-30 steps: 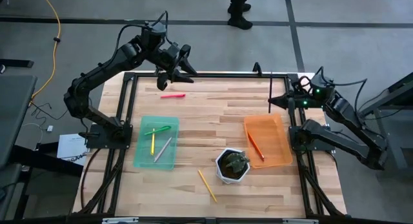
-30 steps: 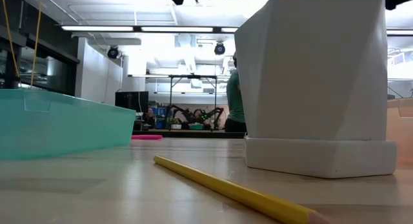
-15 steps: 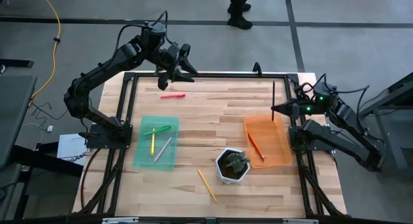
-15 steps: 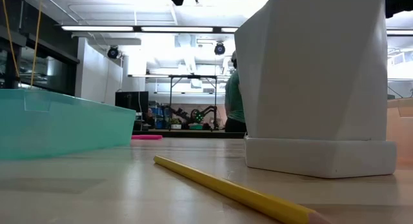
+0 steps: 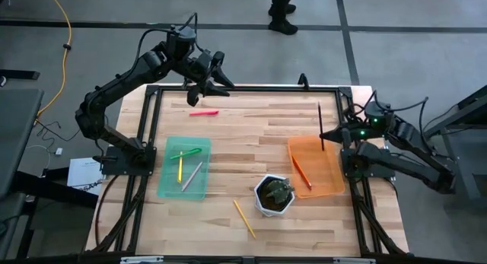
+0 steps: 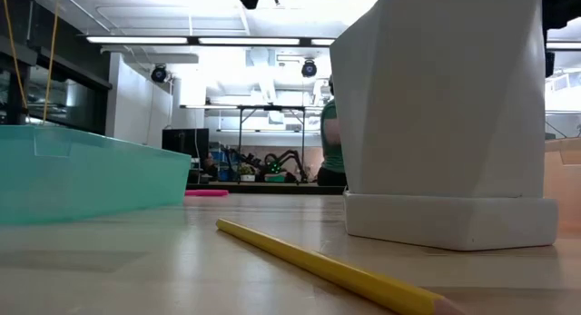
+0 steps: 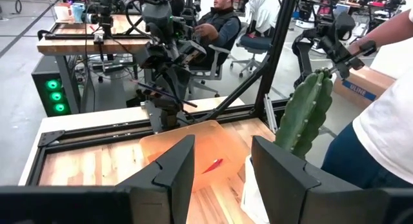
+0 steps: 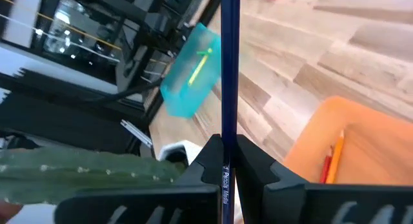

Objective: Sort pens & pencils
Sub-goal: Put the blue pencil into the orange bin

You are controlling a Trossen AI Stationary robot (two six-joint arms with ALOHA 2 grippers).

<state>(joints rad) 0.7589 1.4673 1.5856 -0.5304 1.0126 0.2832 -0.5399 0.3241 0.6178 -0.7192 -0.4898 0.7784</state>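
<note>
the right gripper [image 5: 329,134] hangs over the far edge of the orange tray [image 5: 332,184], at 3 o'clock on the table [image 5: 251,135], jaws pinching a dark pencil [image 5: 320,125] that points toward 12 o'clock. in the tray lie 2 more pencils [image 5: 302,173], orange and red-brown. the left gripper [image 5: 215,80] hovers at 11 o'clock, jaws spread, holding nothing, above a pink pen [image 5: 204,112] on the wood. the teal tray [image 5: 170,189] at 8 o'clock holds 3 pens [image 5: 186,166]: green, yellow, grey. a yellow pencil [image 5: 244,218] lies loose at 6 o'clock, beside the white pot [image 5: 265,208] with a cactus [image 5: 275,191].
</note>
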